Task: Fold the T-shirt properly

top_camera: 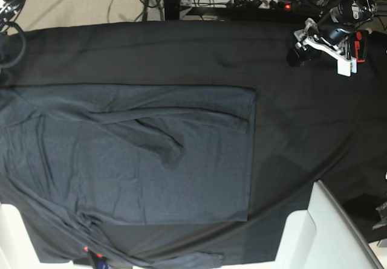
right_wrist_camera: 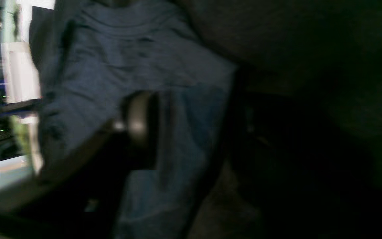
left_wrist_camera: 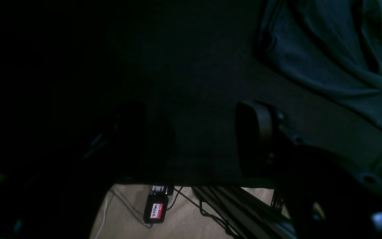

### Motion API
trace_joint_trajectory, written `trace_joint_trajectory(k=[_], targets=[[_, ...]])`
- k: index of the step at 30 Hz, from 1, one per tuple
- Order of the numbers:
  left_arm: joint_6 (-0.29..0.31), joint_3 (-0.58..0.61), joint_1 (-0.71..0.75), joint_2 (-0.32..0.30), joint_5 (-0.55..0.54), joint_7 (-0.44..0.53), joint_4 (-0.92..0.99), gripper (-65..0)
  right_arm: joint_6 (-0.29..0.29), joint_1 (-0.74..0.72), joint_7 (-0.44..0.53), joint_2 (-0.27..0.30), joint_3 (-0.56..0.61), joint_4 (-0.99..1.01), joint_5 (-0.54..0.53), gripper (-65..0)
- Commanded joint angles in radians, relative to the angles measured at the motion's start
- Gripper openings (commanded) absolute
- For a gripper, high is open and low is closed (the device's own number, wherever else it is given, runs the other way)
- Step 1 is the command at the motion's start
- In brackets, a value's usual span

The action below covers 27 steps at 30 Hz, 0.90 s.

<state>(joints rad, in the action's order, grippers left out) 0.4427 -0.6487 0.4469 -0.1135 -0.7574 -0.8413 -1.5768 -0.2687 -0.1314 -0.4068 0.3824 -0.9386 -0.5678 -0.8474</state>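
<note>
- Seen from the base view, the T-shirt (top_camera: 133,154) lies spread on the black table covering (top_camera: 302,130), filling the left and centre from about nine o'clock across to the middle. Its right edge looks like a straight fold line, and a sleeve is turned in over the body near the centre.
- Judged from this, a first fold is made and a further fold is still to do; the next move calls for a grip on an outer edge of the cloth without dragging the layers under it.
- At about five o'clock on the shirt's lower edge, near the base view's seven o'clock corner, a small dark part with red marks (top_camera: 92,254) is not the right gripper; too little shows to say what it is.
- The right wrist view shows what the base view cannot: the right gripper (right_wrist_camera: 184,132) close over the shirt, one finger (right_wrist_camera: 139,122) against the blue-grey cloth. The picture is blurred, so I cannot tell whether it grips.
- The left gripper (top_camera: 314,42) hangs at one o'clock in the base view, well apart from the shirt.
- The left wrist view shows its jaws parted and empty over the black covering, with shirt folds at one o'clock.
</note>
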Motion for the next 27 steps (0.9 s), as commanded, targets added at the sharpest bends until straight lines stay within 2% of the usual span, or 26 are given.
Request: trace_joint_trajectory(k=[1,3,5,9,15,21,24,27], targets=[[0.005,-0.007,0.000,-0.010,-0.017,0.012,-0.014,-24.5,-0.008,-0.014,0.004,0.019,0.000,-0.008,0.007,-44.9],[0.005,-0.009,-0.001,-0.010,-0.017,0.012,-0.014,-24.4,-0.008,-0.014,0.003,0.016,-0.001,-0.008,0.015,-56.4],[0.005,-0.010,-0.004,-0.010,-0.017,0.012,-0.014,-24.4,-0.008,-0.014,0.004,0.014,-0.001,-0.008,0.017,-64.7],[0.005,-0.001,-0.040,-0.005,-0.017,0.012,-0.004,-24.4,-0.008,-0.014,0.003,0.013,-0.003,-0.008,0.014,-64.7],[0.001,0.005,-0.158,0.027,-0.017,0.012,0.143,-24.5,-0.008,-0.014,-0.004,-0.001,-0.003,-0.008,0.017,-64.8],[0.000,0.123,-0.207,0.042,-0.015,0.014,0.180,-25.2,-0.008,-0.011,-0.004,-0.003,-0.003,-0.008,0.017,-64.8],[0.000,0.123,-0.210,0.067,-0.015,0.015,0.194,-25.2,-0.008,-0.009,-0.005,-0.003,-0.001,-0.008,0.017,-64.8],[0.000,0.134,-0.225,0.076,0.025,0.072,0.234,-25.2,-0.008,-0.009,-0.005,-0.003,-0.001,-0.008,0.018,-64.8]])
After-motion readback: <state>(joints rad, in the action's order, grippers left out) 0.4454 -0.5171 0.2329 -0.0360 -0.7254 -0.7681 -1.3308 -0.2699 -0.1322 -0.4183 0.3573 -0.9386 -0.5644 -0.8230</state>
